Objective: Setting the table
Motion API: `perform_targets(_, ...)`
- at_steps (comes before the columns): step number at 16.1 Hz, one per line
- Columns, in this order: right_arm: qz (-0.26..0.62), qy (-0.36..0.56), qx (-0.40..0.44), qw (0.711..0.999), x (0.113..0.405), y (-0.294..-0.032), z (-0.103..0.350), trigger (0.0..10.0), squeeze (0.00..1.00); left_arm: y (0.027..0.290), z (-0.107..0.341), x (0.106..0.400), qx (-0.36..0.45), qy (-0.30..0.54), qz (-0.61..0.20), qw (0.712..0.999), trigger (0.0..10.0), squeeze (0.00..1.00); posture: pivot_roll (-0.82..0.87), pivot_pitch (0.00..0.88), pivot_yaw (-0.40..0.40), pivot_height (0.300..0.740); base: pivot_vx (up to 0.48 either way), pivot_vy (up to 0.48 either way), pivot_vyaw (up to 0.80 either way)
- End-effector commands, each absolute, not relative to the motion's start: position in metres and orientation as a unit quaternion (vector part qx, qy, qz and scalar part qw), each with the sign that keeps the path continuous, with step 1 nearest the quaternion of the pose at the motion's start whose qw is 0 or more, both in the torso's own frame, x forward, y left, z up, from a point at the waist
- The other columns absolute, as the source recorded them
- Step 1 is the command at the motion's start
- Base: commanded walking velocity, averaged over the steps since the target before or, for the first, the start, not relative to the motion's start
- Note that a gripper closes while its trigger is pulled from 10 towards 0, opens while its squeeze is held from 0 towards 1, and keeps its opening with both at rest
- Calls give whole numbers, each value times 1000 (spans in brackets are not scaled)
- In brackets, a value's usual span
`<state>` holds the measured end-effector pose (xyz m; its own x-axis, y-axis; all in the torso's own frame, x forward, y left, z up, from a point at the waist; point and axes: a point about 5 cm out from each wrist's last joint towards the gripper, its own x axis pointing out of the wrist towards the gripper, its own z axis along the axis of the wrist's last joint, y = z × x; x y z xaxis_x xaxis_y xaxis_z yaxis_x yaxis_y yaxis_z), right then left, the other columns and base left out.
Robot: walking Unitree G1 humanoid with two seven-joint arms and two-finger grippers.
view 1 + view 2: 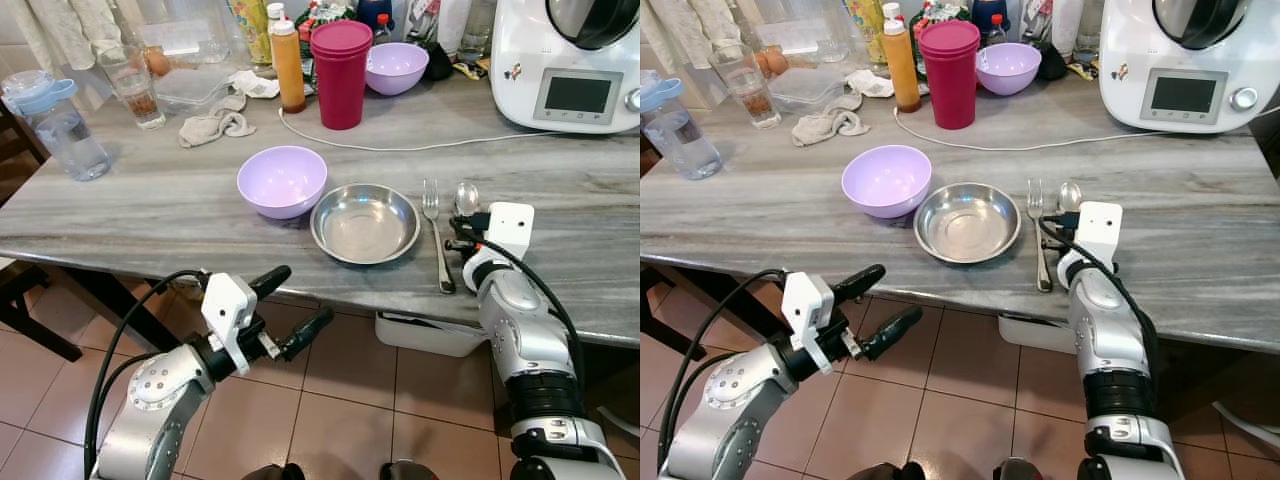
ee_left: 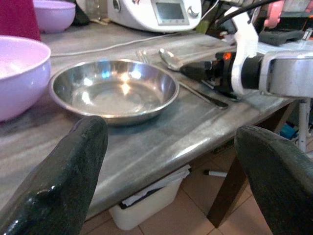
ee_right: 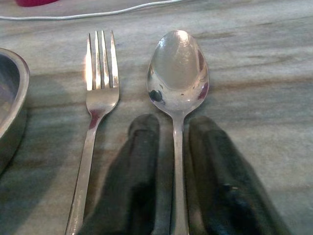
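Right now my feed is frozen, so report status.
Right end effector astride spoon handle, beside fork. Left end effector open, before table edge. No obstruction.

On the counter [image 1: 150, 215], the steel dish [image 1: 365, 223] sits near the front edge, with a bowl [image 1: 282, 181] just beside it on the left, slightly farther back. The fork [image 1: 437, 238] lies right of the dish, and the spoon [image 3: 178, 93] lies right of the fork, parallel to it. The right hand [image 3: 173, 196] rests on the counter with a finger on each side of the spoon's handle. Behind the dish stands a lidded cup [image 1: 340, 73], a second bowl [image 1: 396, 67] to its right. The left hand [image 1: 290, 310] hangs before the counter's edge, slightly above it.
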<state>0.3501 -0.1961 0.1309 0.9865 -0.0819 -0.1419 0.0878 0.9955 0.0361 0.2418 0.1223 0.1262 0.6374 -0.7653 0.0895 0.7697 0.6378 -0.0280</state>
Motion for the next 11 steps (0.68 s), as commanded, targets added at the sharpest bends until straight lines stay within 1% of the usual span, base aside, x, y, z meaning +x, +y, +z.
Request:
perform_targets(1, -41, 95, 26, 994, 349, -194, 120, 10000, 1000, 123, 127, 239, -27, -31, -431, 901, 10000, 0, -182, 142, 89, 740, 0, 0, 0)
perform_targets(6, -39, 66, 37, 996, 351, -197, 134, 10000, 1000, 123, 128, 239, -27, -31, -433, 900, 10000, 0, -182, 140, 92, 740, 0, 0, 0)
perform_targets(9, -38, -22, 30, 999, 347, -197, 171, 10000, 1000, 123, 130, 240, -26, -33, -431, 902, 10000, 0, -183, 137, 93, 740, 0, 0, 0)
perform_targets(10, -37, -33, 27, 998, 346, -196, 175, 10000, 1000, 123, 130, 241, -26, -33, -430, 902, 10000, 0, -184, 137, 93, 740, 0, 0, 0)
perform_targets(11, -33, -88, 1, 996, 341, -193, 193, 10000, 1000, 123, 131, 242, -24, -36, -428, 903, 10000, 0, -186, 135, 93, 740, 0, 0, 0)
